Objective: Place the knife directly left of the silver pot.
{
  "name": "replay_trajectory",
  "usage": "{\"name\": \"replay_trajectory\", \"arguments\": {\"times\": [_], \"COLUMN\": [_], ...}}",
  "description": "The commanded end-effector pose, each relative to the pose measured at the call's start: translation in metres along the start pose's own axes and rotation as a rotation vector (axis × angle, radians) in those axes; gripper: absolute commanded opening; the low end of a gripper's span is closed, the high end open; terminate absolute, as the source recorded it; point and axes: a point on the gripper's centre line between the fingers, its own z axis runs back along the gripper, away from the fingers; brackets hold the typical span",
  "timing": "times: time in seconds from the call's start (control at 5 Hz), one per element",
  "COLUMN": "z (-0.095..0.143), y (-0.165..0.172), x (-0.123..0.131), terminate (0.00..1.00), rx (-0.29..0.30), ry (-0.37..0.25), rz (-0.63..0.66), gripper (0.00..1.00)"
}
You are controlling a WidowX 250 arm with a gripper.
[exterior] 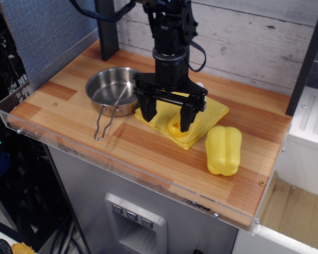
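Observation:
The knife (175, 127) lies on a yellow cloth (211, 110). Its yellow handle with a hole points toward the front, and a bit of its pale blade shows behind the gripper. My gripper (166, 124) is open, with its two black fingers (147, 110) straddling the handle just above the cloth. It holds nothing. The silver pot (111, 88) stands to the left of the cloth, with its wire loop handle (103, 123) pointing toward the front edge. Most of the blade is hidden by the gripper.
A yellow toy bell pepper (223, 150) lies right of the cloth near the front. A black post (107, 26) stands at the back left. A plank wall runs along the back, and a clear rim edges the wooden counter (69, 114).

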Motion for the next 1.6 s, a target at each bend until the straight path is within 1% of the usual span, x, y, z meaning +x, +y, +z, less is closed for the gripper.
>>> {"name": "replay_trajectory", "arguments": {"times": [0.0,0.4,0.6,1.0,1.2,1.4], "z": [0.004,-0.002,-0.005,-0.005,0.004,0.029], "y": [-0.01,-0.013,-0.014,-0.014,-0.013,-0.005], "x": [0.013,0.014,0.015,0.014,0.015,0.019], "terminate": [0.0,0.0,0.0,0.0,0.0,0.0], "rx": [0.012,0.025,0.03,0.041,0.036,0.017], "ry": [-0.032,-0.023,-0.021,-0.024,-0.042,-0.098], "rz": [-0.027,-0.039,-0.047,-0.048,-0.05,-0.056], "gripper": [1.0,1.0,0.0,0.0,0.0,0.0]}}
